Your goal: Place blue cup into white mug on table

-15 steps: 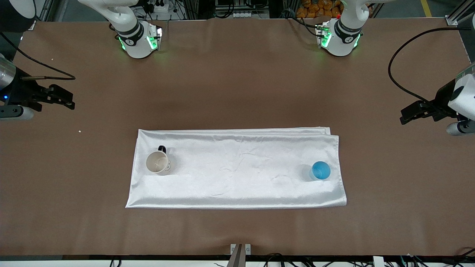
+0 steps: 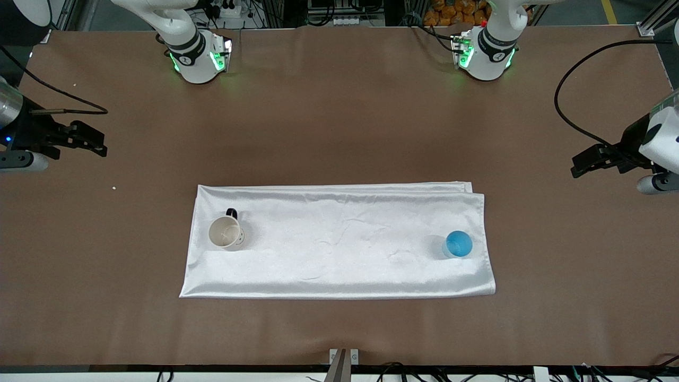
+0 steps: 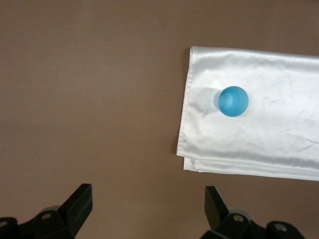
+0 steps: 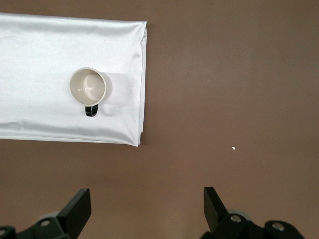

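Observation:
The blue cup [image 2: 458,244] stands on a white cloth [image 2: 339,239] near its end toward the left arm; it also shows in the left wrist view [image 3: 233,101]. The white mug [image 2: 226,233] with a black handle stands upright on the cloth's end toward the right arm, also in the right wrist view [image 4: 88,87]. The brown table [image 2: 339,122] lies under everything. My left gripper [image 2: 582,164] [image 3: 148,204] is open and empty over bare table, apart from the cup. My right gripper [image 2: 94,143] [image 4: 147,206] is open and empty over bare table, apart from the mug.
Black cables [image 2: 570,95] trail over the table at the left arm's end, and another cable [image 2: 58,101] at the right arm's end. A small white crumb [image 2: 114,187] lies on the table near the right gripper. Both arm bases [image 2: 199,53] stand at the table's top edge.
The left gripper has shifted very slightly; the cup, mug, cloth and right gripper have not moved.

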Motion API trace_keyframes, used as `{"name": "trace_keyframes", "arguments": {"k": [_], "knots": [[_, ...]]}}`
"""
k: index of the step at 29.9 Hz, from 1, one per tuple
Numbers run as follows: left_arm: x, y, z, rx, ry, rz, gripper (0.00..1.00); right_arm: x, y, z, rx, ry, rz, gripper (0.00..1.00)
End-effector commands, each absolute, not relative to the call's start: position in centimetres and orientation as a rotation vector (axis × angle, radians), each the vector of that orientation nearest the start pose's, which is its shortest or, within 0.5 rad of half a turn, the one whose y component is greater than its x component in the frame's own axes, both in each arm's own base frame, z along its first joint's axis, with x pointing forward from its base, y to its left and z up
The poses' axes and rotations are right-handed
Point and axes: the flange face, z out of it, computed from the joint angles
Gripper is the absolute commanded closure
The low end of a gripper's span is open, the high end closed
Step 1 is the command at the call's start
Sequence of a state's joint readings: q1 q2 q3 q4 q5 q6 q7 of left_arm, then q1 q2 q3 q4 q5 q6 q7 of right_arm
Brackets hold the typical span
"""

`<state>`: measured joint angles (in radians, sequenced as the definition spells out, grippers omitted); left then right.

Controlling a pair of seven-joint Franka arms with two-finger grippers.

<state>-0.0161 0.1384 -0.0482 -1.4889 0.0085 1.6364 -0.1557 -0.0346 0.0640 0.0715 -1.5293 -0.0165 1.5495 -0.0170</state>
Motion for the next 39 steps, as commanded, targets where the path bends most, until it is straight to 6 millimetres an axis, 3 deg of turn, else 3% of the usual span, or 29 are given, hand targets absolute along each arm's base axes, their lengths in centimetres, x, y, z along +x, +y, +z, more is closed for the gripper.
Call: {"name": "trace_keyframes", "arguments": {"k": [1,6,9,15,20,30,39], "knots": [[60.9,-4.2,56.4,-3.149,-0.103,0.062,0.00,57.1,1.9,61.0,-3.135,-0.087,0.072,0.00],[62.1,-6.6,53.2,-3.152,-0.071,0.095,0.00,57.2,1.9,60.1,-3.121,-0.081,0.088,0.00],[62.8,-6.9,51.3,-3.151,-0.067,0.117,0.00,57.1,2.1,58.6,-3.090,-0.076,0.114,0.00],[63.8,-7.3,47.1,-3.156,-0.062,0.110,0.00,57.1,2.7,53.8,-3.053,-0.064,0.109,0.00],[65.0,-8.6,43.7,-3.163,-0.048,0.093,0.00,57.0,4.7,50.4,-3.054,-0.106,0.099,0.00],[66.4,-13.8,37.9,-3.168,-0.083,0.046,0.00,56.0,7.9,41.2,-3.056,-0.171,0.004,0.00],[67.7,-14.1,32.9,-3.172,-0.082,0.030,0.00,56.5,10.6,33.6,-3.051,-0.206,0.064,0.00]]}}
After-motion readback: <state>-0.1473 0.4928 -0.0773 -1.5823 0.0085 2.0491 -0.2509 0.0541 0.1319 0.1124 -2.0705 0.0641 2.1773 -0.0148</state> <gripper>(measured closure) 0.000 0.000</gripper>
